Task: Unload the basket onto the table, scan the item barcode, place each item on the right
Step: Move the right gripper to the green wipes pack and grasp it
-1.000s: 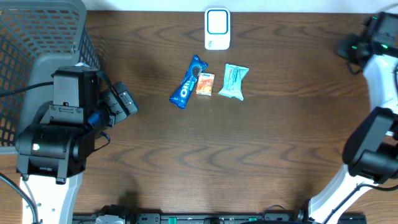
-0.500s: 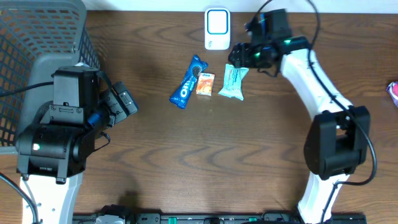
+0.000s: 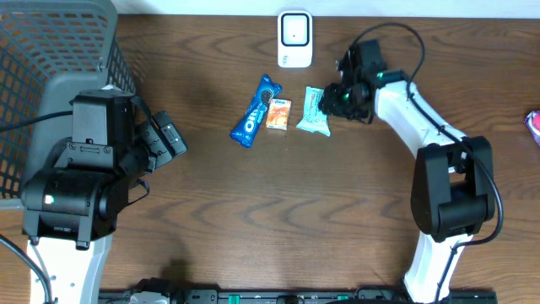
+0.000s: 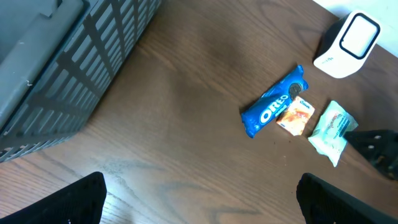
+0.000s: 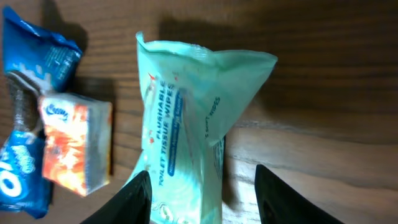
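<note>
Right gripper (image 5: 204, 174) over the wipes pack (image 5: 186, 106), jaws apart, nothing clamped.
Its fingers (image 5: 139, 198) straddle one end of the pack: one finger sits at the pack's edge, the other has bare wood between. The pack lies flat on the table (image 3: 278, 211), just beside a small orange packet (image 3: 278, 114) and a blue Oreo pack (image 3: 256, 111), near the white scanner (image 3: 294, 38) at the far edge. Left gripper (image 4: 202, 177) is spread wide and empty, well apart, beside the grey basket (image 3: 34, 51).
</note>
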`<state>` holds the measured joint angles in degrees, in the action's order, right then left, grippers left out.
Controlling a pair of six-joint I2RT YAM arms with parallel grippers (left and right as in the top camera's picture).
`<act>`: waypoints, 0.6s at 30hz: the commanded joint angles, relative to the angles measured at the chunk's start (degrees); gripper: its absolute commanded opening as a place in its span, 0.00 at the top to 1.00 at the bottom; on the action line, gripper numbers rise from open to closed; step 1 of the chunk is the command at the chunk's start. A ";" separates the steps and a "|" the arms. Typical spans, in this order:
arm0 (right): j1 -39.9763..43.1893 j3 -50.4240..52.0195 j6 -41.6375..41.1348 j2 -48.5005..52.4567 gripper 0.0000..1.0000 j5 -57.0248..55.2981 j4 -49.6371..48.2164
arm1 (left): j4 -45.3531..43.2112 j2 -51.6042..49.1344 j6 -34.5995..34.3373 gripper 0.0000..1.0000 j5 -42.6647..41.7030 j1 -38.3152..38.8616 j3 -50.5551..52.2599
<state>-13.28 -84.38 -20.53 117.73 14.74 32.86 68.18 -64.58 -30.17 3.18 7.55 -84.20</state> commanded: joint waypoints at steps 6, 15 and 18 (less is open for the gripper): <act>-1.44 7.34 -1.75 0.48 0.99 0.79 -6.47 | 0.17 -0.15 0.15 0.02 0.72 -0.26 -0.42; -1.57 6.08 0.76 -2.14 0.99 -8.66 -0.46 | 0.17 -0.15 0.13 0.02 0.72 -0.26 -0.42; -2.97 5.20 1.99 -4.74 0.99 -19.32 5.25 | 0.17 -0.15 0.13 0.02 0.70 -0.26 -0.42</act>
<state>-14.92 -78.67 -20.84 115.68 9.85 34.17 68.20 -64.58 -30.17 3.18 7.55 -84.20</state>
